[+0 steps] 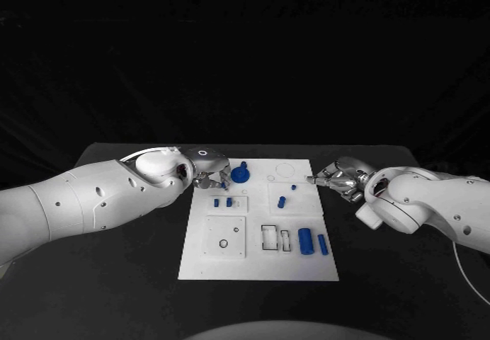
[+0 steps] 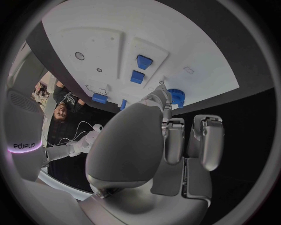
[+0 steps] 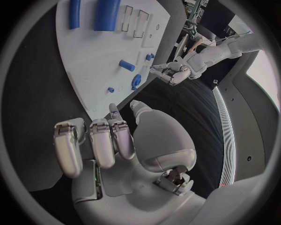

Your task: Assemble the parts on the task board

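The white task board (image 1: 255, 258) lies in the middle of the table. A blue round knob (image 1: 240, 173) (image 2: 175, 97) (image 3: 136, 80) stands at its far left. My left hand (image 1: 212, 177) (image 2: 161, 136) hovers beside the knob with its fingers curled in; whether the fingertips pinch anything is hidden. Two small blue blocks (image 1: 223, 202) (image 2: 140, 69) sit nearer on the left. A short blue peg (image 1: 282, 202) (image 3: 126, 65) lies mid-board. Two blue cylinders (image 1: 312, 241) (image 3: 93, 11) lie at the near right. My right hand (image 1: 337, 177) (image 3: 117, 140) is at the board's far right edge, fingers curled in, with nothing seen in them.
A square plate with a small ring (image 1: 224, 244) and two rectangular slots (image 1: 275, 237) take up the board's near half. A circular outline (image 1: 284, 170) marks the far right. Black table (image 1: 122, 262) surrounds the board on both sides.
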You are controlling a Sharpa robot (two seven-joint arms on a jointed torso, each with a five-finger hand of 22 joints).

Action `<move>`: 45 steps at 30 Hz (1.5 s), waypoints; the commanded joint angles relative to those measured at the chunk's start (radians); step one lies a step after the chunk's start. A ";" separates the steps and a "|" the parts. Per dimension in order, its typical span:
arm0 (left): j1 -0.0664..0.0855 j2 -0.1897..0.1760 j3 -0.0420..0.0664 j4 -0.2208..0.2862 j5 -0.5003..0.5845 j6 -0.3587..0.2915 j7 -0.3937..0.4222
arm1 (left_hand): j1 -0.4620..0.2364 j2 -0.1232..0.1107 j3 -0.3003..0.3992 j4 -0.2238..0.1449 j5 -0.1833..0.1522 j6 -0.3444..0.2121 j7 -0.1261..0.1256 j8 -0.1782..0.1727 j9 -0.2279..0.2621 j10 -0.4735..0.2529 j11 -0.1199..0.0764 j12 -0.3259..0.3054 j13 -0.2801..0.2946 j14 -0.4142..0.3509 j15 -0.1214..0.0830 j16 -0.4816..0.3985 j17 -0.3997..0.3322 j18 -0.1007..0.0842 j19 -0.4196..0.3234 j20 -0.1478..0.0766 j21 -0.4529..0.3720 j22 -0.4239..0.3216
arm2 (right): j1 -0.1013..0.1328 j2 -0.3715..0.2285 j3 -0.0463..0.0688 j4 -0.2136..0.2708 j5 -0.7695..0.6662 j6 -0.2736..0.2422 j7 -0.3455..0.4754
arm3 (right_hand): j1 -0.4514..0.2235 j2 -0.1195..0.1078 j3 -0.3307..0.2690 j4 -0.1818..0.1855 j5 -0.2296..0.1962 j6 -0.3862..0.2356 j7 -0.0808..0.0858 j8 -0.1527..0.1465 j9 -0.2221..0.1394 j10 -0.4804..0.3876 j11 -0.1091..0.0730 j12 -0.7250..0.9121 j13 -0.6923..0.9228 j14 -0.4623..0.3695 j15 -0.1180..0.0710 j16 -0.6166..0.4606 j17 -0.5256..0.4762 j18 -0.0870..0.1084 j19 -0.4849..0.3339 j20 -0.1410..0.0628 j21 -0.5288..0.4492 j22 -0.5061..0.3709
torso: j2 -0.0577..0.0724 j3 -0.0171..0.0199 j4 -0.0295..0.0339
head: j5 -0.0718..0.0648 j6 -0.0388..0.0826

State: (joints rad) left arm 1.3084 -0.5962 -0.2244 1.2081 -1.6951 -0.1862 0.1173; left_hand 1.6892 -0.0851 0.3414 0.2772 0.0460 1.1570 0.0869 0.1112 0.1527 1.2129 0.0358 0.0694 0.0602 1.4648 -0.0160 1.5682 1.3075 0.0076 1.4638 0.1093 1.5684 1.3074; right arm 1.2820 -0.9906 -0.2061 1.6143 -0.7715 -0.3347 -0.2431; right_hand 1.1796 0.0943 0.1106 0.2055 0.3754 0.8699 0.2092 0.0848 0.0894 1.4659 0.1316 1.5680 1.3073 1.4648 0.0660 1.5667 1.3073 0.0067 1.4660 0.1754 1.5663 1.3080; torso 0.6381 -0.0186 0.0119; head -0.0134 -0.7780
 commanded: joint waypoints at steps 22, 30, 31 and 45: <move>-0.004 0.029 0.000 -0.025 -0.011 0.033 0.021 | 0.005 -0.005 0.009 0.000 0.004 -0.007 -0.006 -0.010 -0.002 -0.008 -0.006 -0.008 0.001 0.106 0.004 0.003 0.263 -0.008 0.107 -0.006 0.002 0.263 | 0.000 -0.002 0.000 0.004 -0.004 0.017 -0.004 | 0.005 0.000 -0.004 0.000 0.003 -0.003 -0.002 0.006 0.002 0.105 0.004 0.003 0.263 0.106 0.006 0.004 0.263 -0.007 0.105 0.005 0.004 0.263 | 0.000 0.0001 -0.0012 | -0.003 -0.003; -0.004 0.031 0.000 -0.028 -0.011 0.048 0.021 | 0.005 -0.005 0.010 0.000 0.004 -0.007 -0.007 -0.010 -0.002 -0.008 -0.007 -0.008 0.001 0.106 0.004 0.003 0.263 -0.008 0.107 -0.006 0.002 0.263 | 0.000 -0.003 0.000 0.004 -0.004 0.017 -0.004 | 0.005 0.000 -0.004 0.000 0.003 -0.003 -0.002 0.006 0.002 0.105 0.004 0.003 0.263 0.106 0.006 0.004 0.263 -0.007 0.105 0.005 0.004 0.263 | 0.000 -0.0001 0.0002 | -0.004 -0.004; -0.004 0.030 0.000 -0.029 -0.011 0.049 0.020 | 0.005 -0.005 0.010 0.000 0.004 -0.007 -0.007 -0.010 -0.002 -0.008 -0.007 -0.008 0.001 0.106 0.004 0.003 0.263 -0.008 0.107 -0.006 0.002 0.263 | 0.000 -0.003 0.000 0.004 -0.004 0.018 -0.004 | 0.005 0.000 -0.004 0.000 0.003 -0.003 -0.002 0.006 0.002 0.105 0.004 0.003 0.263 0.106 0.006 0.004 0.263 -0.007 0.105 0.005 0.004 0.263 | 0.000 -0.0001 0.0003 | -0.004 -0.005; -0.009 0.034 0.000 -0.036 -0.011 0.051 0.025 | 0.006 -0.005 0.013 0.000 0.004 -0.009 -0.009 -0.012 -0.003 -0.012 -0.008 -0.009 0.001 0.106 0.003 0.003 0.263 -0.008 0.107 -0.005 0.002 0.263 | 0.000 -0.006 0.000 0.005 -0.004 0.019 -0.005 | 0.005 0.000 -0.004 0.000 0.003 -0.003 -0.002 0.006 0.002 0.105 0.004 0.003 0.263 0.106 0.006 0.004 0.263 -0.007 0.105 0.005 0.004 0.263 | 0.000 -0.0006 0.0004 | -0.005 -0.008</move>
State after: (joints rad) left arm 1.2996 -0.5660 -0.2246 1.1720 -1.6989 -0.1487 0.1300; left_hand 1.6892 -0.0851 0.3482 0.2784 0.0432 1.1518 0.0817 0.1023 0.1496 1.2022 0.0320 0.0656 0.0599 1.4648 -0.0160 1.5682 1.3076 0.0076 1.4638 0.1093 1.5684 1.3074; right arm 1.2820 -0.9961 -0.2061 1.6181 -0.7710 -0.3297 -0.2470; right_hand 1.1796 0.0943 0.1106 0.2055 0.3754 0.8699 0.2092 0.0848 0.0898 1.4659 0.1316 1.5680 1.3073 1.4648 0.0660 1.5667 1.3079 0.0067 1.4660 0.1754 1.5663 1.3075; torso 0.6384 -0.0185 0.0120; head -0.0169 -0.7848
